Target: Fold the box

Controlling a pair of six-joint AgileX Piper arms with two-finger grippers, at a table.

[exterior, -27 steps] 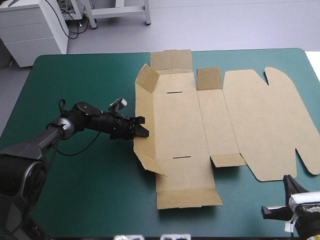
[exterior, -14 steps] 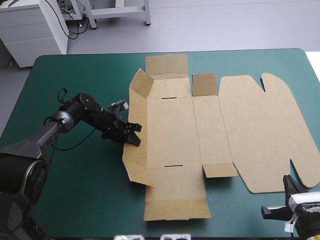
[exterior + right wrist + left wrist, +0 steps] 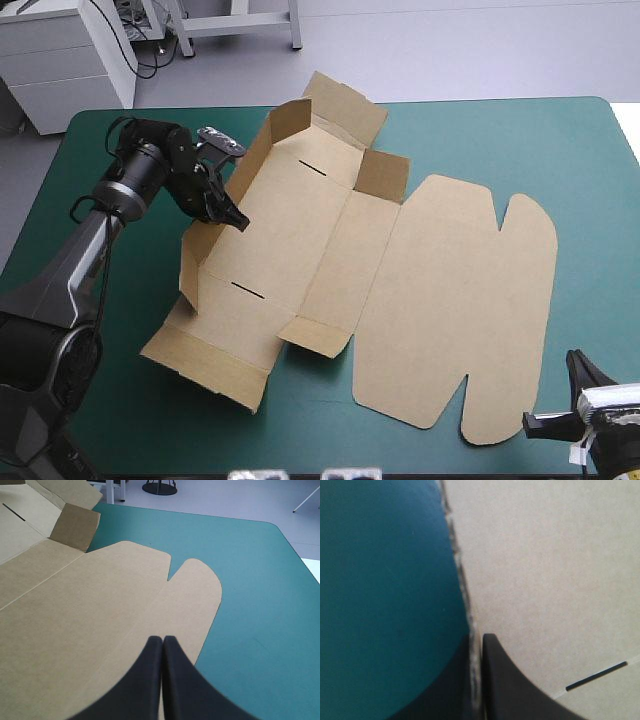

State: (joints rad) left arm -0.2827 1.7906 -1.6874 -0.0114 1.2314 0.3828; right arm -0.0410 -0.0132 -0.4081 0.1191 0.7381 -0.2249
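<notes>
The teal-green covered tabletop [image 3: 520, 140] carries the brown cut-cardboard box [image 3: 420, 290], skewed across its middle. The left black-finned end effector [image 3: 232, 216] is clamped on its raised side wall, the right end effector [image 3: 162, 641] closed and empty. That thin-edged grip could slip, dropping the wall.

the box [image 3: 420, 300] is plain brown board, marked with two thin dark slits [image 3: 246, 290]. the surface [image 3: 580, 150] is teal-green. the fingers [image 3: 145, 680] are black.
</notes>
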